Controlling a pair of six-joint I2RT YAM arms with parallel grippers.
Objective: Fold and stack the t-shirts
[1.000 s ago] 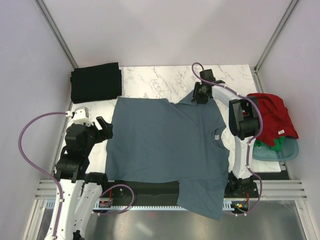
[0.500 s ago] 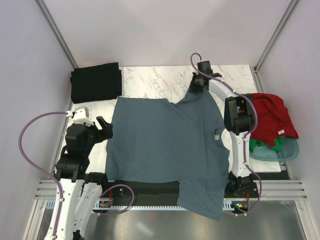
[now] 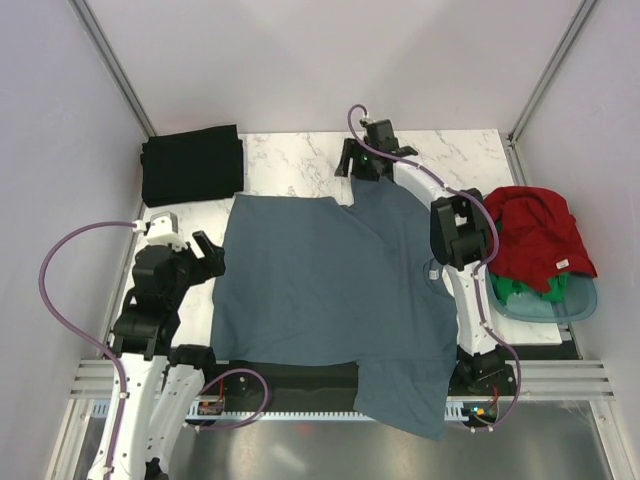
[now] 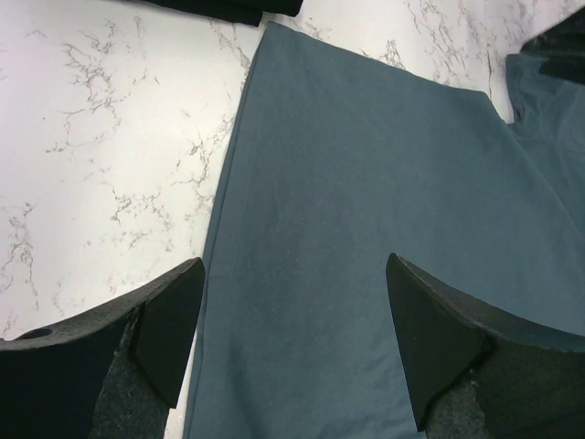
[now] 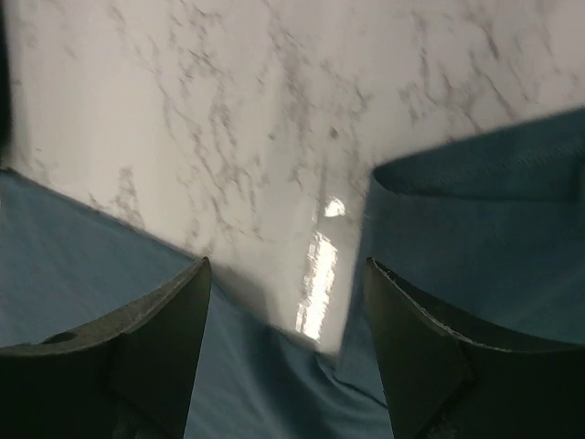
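Note:
A slate blue-grey t-shirt (image 3: 330, 290) lies spread flat on the marble table, its near sleeve hanging over the front edge. A folded black t-shirt (image 3: 192, 165) lies at the back left. A red t-shirt (image 3: 535, 235) is heaped over a green one (image 3: 520, 292) at the right. My left gripper (image 3: 210, 255) is open and empty at the shirt's left edge; in the left wrist view (image 4: 292, 338) the blue-grey cloth (image 4: 366, 229) lies below its fingers. My right gripper (image 3: 350, 172) is open and empty over the notch between far sleeve (image 5: 475, 238) and body (image 5: 55, 265), seen in the right wrist view (image 5: 288, 329).
A pale blue plastic tub (image 3: 578, 305) holds the red and green shirts at the table's right edge. Bare marble (image 3: 300, 160) lies between the black shirt and my right gripper. Grey walls close in the back and sides. The black shirt's edge (image 4: 228, 7) shows in the left wrist view.
My right gripper has moved left along the shirt's far edge, from above the far sleeve to the notch beside it. The blue-grey shirt's far sleeve has been drawn out to the left; the left arm and the other shirts have not moved.

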